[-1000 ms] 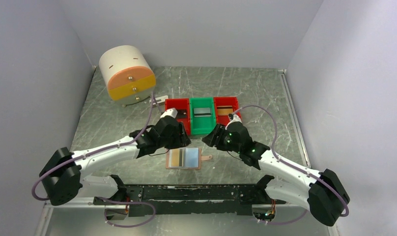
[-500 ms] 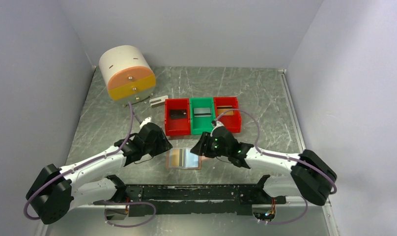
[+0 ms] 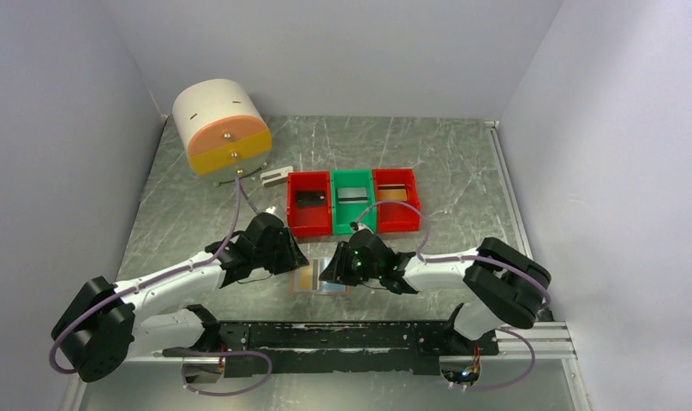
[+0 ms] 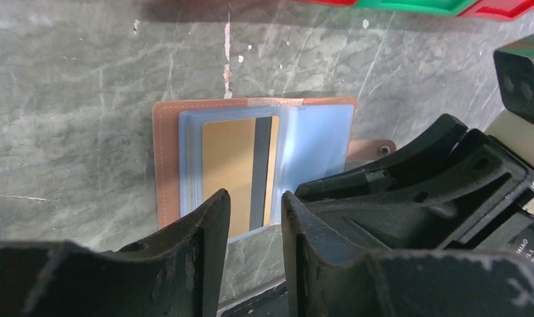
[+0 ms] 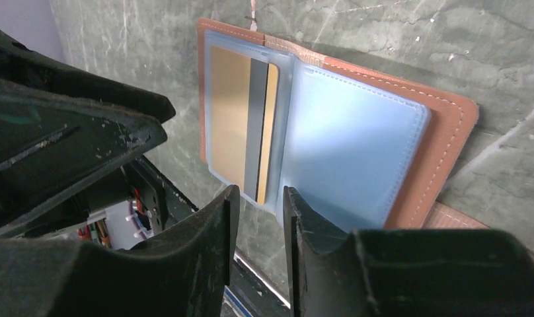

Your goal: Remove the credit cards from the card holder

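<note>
The left pincer hangs low over the desk at the holder's left far corner. Its jaws stand part open and hold nothing.

Just right of it the card holder lies flat and spread open, blue pockets up, between the two arms. In its left pocket sits one gold card with a grey stripe. The right pocket looks empty. The strap tab pokes out on the right side.

The right pincer hovers just above the holder's near edge, by the fold. It too is part open and grips nothing.

Behind them, the three bins each hold a card, so this looks like the last one to come out. The step in hand seems to be the approach for that pull.

Next, one pincer likely has to pin the leather down while the other catches the card's near edge where it shows at the pocket mouth. Then it must draw the card straight along the sleeve. The card lies flat under clear film, so the catch will be thin. The light holder may drag along if not held.
</note>
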You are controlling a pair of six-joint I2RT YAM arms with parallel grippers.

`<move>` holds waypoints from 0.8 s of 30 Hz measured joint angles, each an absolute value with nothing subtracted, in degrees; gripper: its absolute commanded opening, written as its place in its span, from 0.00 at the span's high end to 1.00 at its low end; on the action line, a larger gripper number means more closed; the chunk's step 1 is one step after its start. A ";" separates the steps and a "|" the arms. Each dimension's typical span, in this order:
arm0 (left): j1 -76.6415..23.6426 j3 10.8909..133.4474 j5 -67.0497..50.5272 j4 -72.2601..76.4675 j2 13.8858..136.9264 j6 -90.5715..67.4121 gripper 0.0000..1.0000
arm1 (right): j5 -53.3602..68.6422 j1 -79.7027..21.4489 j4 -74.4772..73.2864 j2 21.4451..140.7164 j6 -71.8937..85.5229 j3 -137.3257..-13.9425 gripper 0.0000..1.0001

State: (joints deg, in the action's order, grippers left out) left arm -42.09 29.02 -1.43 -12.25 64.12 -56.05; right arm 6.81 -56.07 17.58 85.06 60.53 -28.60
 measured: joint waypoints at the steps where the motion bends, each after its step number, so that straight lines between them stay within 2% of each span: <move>1: -42.09 28.91 -1.96 -11.92 64.34 -55.83 0.61 | 7.14 -56.07 18.22 85.71 60.86 -28.60 0.67; 11: -42.09 28.32 -5.19 -11.33 67.48 -53.56 0.66 | 9.15 -55.81 21.43 88.68 62.19 -28.86 0.69; 14: -42.09 28.32 -5.61 -11.35 68.88 -53.17 0.67 | 9.39 -55.31 21.61 89.38 62.39 -29.17 0.72; 24: -42.09 28.10 -7.88 -9.26 72.47 -52.75 0.77 | 11.90 -53.56 25.06 92.55 63.24 -29.21 0.77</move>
